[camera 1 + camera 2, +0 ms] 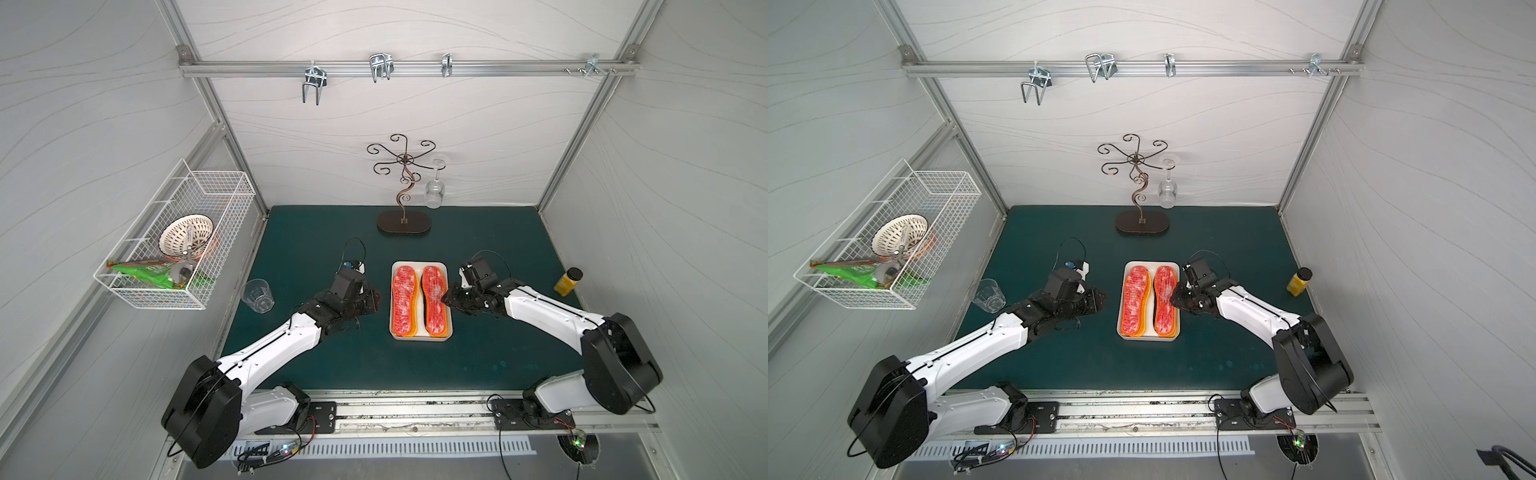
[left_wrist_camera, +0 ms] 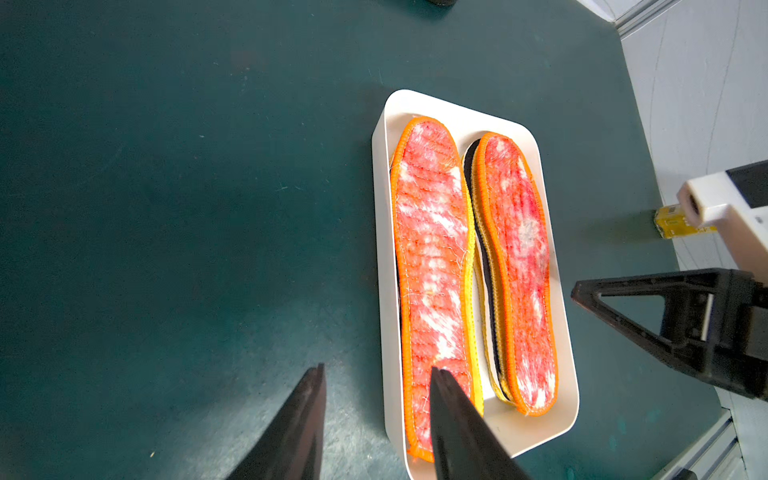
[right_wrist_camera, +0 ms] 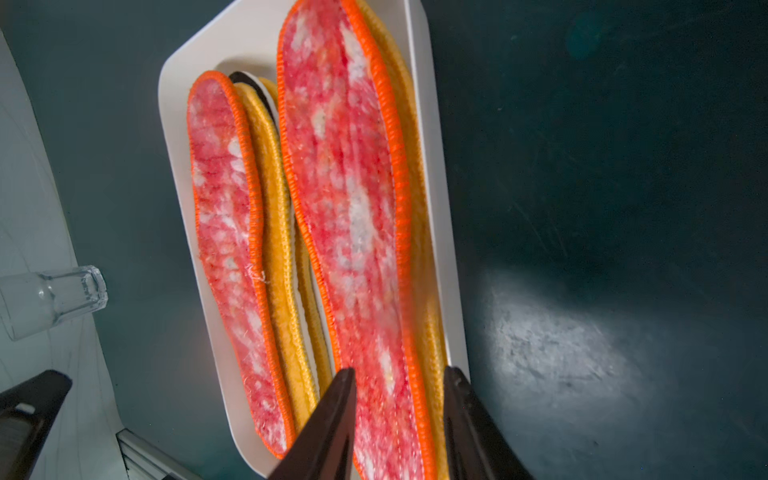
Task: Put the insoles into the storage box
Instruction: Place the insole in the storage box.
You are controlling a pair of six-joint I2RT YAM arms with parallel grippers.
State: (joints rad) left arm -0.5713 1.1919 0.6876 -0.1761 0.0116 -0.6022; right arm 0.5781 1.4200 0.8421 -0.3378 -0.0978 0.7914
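White plastic with a low rim, the storage box [image 1: 420,337] sits at the centre of the frame in both top views, on the dark green counter [image 1: 332,365]. The insoles lie inside it in two stacks, side by side. A red speckled insole [image 1: 404,301] tops the stack at frame left, and a second red speckled insole [image 1: 433,305] tops the stack at frame right. Yellow-orange edges [image 3: 272,208] and a thin black edge [image 2: 469,166] show beneath them.

My left fingers [image 1: 374,297] hover just left of the box's rim, moderately apart, with nothing between them. My right fingers [image 1: 448,298] are at the box's right rim, beside the middle of the second red speckled insole. In the right wrist view they stand apart, with that insole showing in the gap. They grip nothing, and I cannot tell whether a tip touches the fabric.

A clear tumbler [image 1: 257,295] stands at the counter's left edge and a yellow bottle [image 1: 568,282] at its right. At upper centre a scrolled metal stand [image 1: 404,220] carries a wine glass [image 1: 434,193] hanging upside down. A white wire basket [image 1: 174,249] hangs at frame left.
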